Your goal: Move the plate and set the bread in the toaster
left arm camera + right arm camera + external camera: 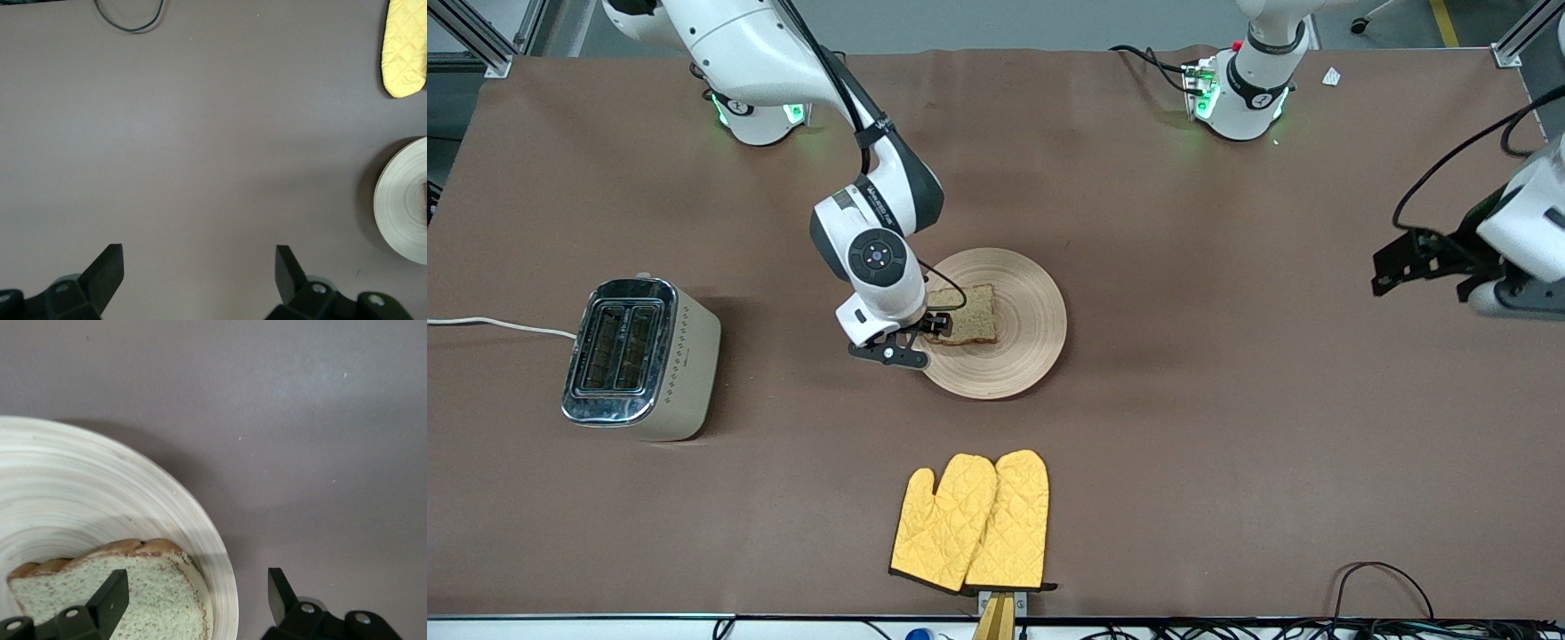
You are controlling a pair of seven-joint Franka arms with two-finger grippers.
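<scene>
So far, as I read it from my station, little of the task shows as finished: on the brown worktop (1227, 400) the toaster (640, 360) stands toward the right arm's end with both slots empty, well apart from the plate (1032, 311), which sits near the middle of the worktop, and the bread (967, 313) lies flat on that plate; whether the plate has already been moved I cannot judge. Lifting the slice, carrying it across and dropping it into a slot all remain. Nearer the front camera than the plate lie two yellow oven mitts (971, 523), untouched. My right arm reaches down from its base, wrist bent low, with the right claw (930, 331) at the plate's rim on the toaster's side; its fingers stand apart, one over the bread and one outside the rim, gripping nothing yet. My left arm is moving at its own end of the worktop, the left claw (200, 270) spread wide and empty above bare surface.
</scene>
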